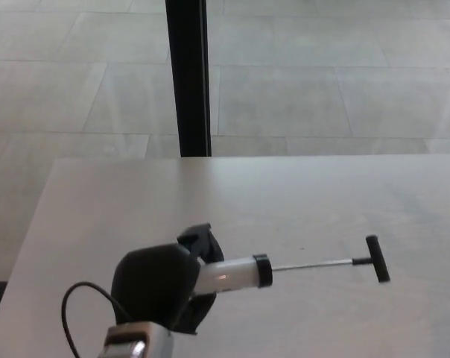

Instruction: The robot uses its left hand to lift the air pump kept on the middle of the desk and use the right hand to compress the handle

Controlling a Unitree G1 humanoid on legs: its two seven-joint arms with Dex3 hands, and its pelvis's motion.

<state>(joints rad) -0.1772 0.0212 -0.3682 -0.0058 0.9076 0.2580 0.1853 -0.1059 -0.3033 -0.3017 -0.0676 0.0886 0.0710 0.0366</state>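
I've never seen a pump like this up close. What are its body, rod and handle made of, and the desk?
The pump body looks like pale, slightly glossy plastic, with a soft highlight and a black collar. The rod seems bare metal: thin, grey, shiny. The handle is matte black, probably plastic. The desk looks like a smooth, pale laminate or wood; I cannot tell which. The left hand holds the body.
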